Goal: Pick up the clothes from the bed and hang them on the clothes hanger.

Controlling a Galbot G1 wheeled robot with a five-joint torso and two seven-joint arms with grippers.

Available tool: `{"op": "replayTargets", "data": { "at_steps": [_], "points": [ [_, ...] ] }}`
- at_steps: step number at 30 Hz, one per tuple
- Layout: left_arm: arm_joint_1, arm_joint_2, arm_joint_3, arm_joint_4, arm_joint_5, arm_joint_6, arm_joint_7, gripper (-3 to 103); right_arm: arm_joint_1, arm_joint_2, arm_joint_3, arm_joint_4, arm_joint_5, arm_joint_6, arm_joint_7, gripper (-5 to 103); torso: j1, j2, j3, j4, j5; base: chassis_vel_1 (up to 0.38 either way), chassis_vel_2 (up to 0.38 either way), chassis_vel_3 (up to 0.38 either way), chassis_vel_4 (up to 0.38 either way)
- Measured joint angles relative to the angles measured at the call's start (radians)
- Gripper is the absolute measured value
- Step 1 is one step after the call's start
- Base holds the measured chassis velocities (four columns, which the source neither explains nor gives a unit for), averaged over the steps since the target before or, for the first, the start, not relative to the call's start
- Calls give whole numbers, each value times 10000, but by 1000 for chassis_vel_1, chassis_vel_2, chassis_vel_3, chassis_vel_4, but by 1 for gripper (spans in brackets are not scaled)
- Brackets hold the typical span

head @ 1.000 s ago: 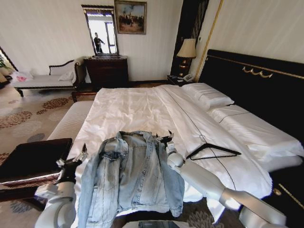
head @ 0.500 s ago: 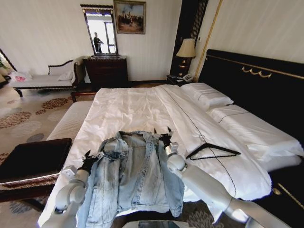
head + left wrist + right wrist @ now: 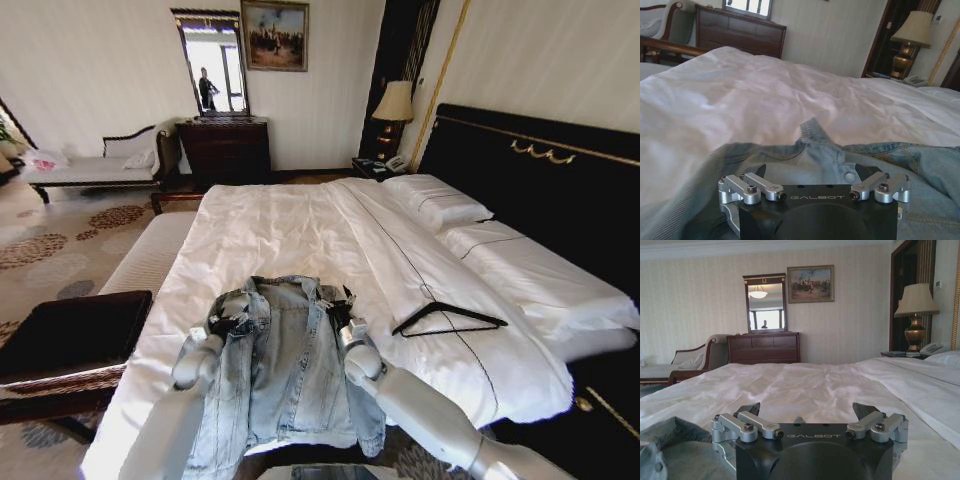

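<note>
Both arms reach forward over the near long side of the bed (image 3: 300, 225), wrists roughly level. Left gripper (image 3: 222, 322) sits over the jacket's (image 3: 285, 370) left shoulder near the collar, fingers (image 3: 759, 170) apart with denim between and under them; can't tell if the tips touch the cloth. Right gripper (image 3: 338, 305) is at the jacket's right shoulder edge, fingers (image 3: 863, 411) apart, nothing between them but white sheet ahead. Jacket lies flat, front side up and open, collar toward the far side of the bed, hem hanging past the near edge of the bed. Hanger (image 3: 445, 320) lies flat on the sheet to the right of the jacket, apart from it and from the right gripper. Hard to make out: in the head view the right arm covers part of the jacket's right sleeve, the left arm covers the left sleeve, and both arms are cut off at the bottom edge. In each wrist view the gripper body blocks what lies right under the fingertips. Around: 2 pillows (image 3: 440, 205) at the headboard, lamp (image 3: 393, 105) on the nightstand, dresser (image 3: 225, 150) with mirror, chaise (image 3: 95, 165) at the far wall, dark bench (image 3: 65, 335) on the left beside the bed.
</note>
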Motion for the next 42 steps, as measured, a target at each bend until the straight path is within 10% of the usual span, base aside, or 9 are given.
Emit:
{"op": "replayTargets", "data": {
  "at_steps": [26,42],
  "points": [
    [-2117,-821,1289,2796,168,-143,147,103,-385,43,20,-97,-184,-30,176,100,0,0,-1,1,0,0,0,0,0],
    [-1979,-630,952,2915,-299,-131,152,52,-280,80,36,-332,-137,-32,243,100,0,2,-1,1,-2,0,0,0,0]
  ]
}}
